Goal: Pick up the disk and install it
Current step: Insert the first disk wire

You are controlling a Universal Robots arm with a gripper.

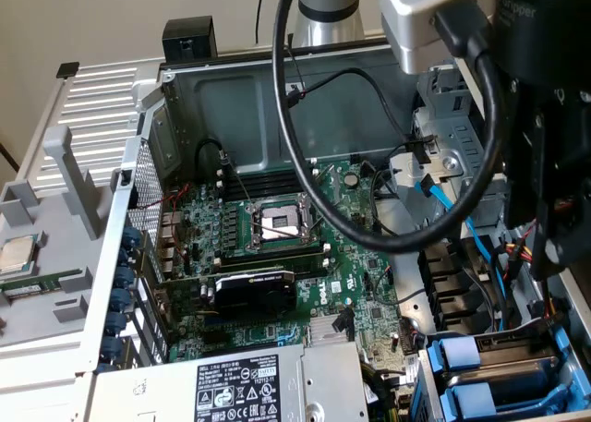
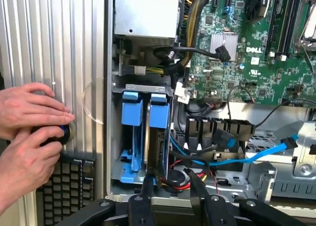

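inside the open computer case (image 1: 231, 99), at its drive-bay end, the gripper (image 2: 170, 179) is seen with its two black fingers (image 2: 147, 186) apart and nothing clamped between them; loose cables and a round black part are seen past the gap. just beyond the fingertips, two blue carriers are stood side by side in the drive bay (image 2: 116, 137). the disk (image 2: 159, 112) is taken to be the carrier nearer the fingers, seated in the bay with a grey metal edge showing below its blue tab. the other blue carrier (image 2: 132, 112) is set just beside it, toward the case wall. whether the nearer finger touches the disk cannot be told.

a blue data cable (image 2: 247, 157) is run from beside the bay across the metal frame. the green motherboard (image 2: 247, 43) and the grey power supply (image 2: 145, 11) are seen further in. outside the case, against a ribbed grey panel (image 2: 64, 48), a person's hand (image 2: 29, 110) and a second hand (image 2: 27, 161) are closed round a small dark round object (image 2: 65, 132).

in the exterior view a thick black cable (image 1: 305, 163) is looped over the motherboard, and a small square silver chip (image 1: 18, 254) is laid at the exterior view's left, well apart from the bay.
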